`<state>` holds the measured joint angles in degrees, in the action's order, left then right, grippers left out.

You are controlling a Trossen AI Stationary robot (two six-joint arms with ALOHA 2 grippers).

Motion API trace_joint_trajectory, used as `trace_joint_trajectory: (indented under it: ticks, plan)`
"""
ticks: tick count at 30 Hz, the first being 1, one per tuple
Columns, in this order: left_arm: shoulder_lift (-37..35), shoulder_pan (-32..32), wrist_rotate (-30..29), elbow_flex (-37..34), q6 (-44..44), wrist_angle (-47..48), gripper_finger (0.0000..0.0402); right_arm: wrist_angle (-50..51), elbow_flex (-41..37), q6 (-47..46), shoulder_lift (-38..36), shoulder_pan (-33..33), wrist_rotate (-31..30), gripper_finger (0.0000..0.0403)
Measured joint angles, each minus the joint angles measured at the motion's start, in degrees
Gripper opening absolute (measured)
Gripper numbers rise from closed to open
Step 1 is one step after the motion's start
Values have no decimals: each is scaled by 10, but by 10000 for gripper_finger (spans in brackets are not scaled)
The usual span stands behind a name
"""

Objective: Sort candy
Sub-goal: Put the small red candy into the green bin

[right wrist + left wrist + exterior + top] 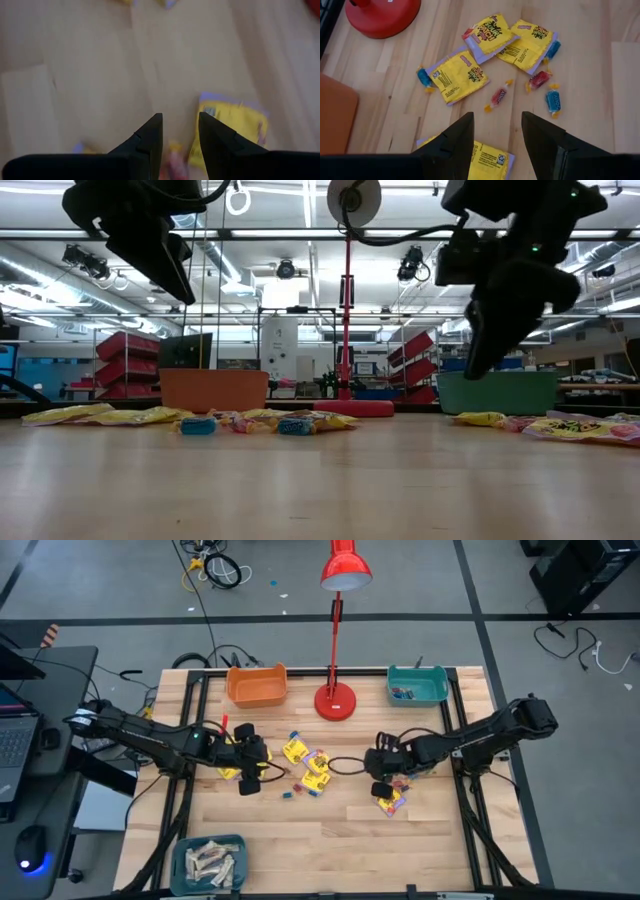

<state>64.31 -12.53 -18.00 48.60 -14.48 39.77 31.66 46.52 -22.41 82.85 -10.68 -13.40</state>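
The candy lies loose mid-table: yellow packets (295,750) (318,766) with small red and blue pieces (290,794) near them, and another yellow packet (390,803) farther right. My left gripper (250,768) hovers open just left of the middle group; its wrist view shows packets (460,76) (492,34) (527,47), a red piece (500,95) and a blue one (553,101) ahead of the fingers, and a packet (487,157) below them. My right gripper (382,778) hovers open over the right packet (232,125). Both are raised off the table in the low view.
An orange bin (256,685) and a teal bin (417,687) stand at the far edge with a red lamp's base (336,700) between them. A teal bin (210,862) with beige bars sits at the near left corner. Bare wood lies near centre.
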Motion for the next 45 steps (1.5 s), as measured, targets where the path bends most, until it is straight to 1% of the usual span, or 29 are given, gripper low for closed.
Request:
trace_joint_trajectory:
  ticks: [4, 9, 14, 19, 24, 40, 45]
  plan:
    - [0, 0, -1, 0, 0, -1, 168, 28, 0, -31, 0, -23, 8, 111]
    - [0, 0, -4, 0, 0, -1, 168, 33, 0, -46, 0, -51, 14, 113]
    - [0, 0, -4, 0, 0, -1, 168, 32, 0, -46, 4, -72, 15, 114]
    - [0, 0, -4, 0, 0, -1, 168, 38, 0, -30, 21, -89, -7, 115]
    - [1, 0, -6, -1, 1, -7, 168, 40, 0, -30, 28, -91, -20, 114]
    - [1, -3, -8, -1, 5, -12, 168, 42, 0, -29, 86, -92, -9, 112]
    - [1, -3, -8, -1, 5, -14, 168, 42, 0, -30, 90, -92, -8, 106]
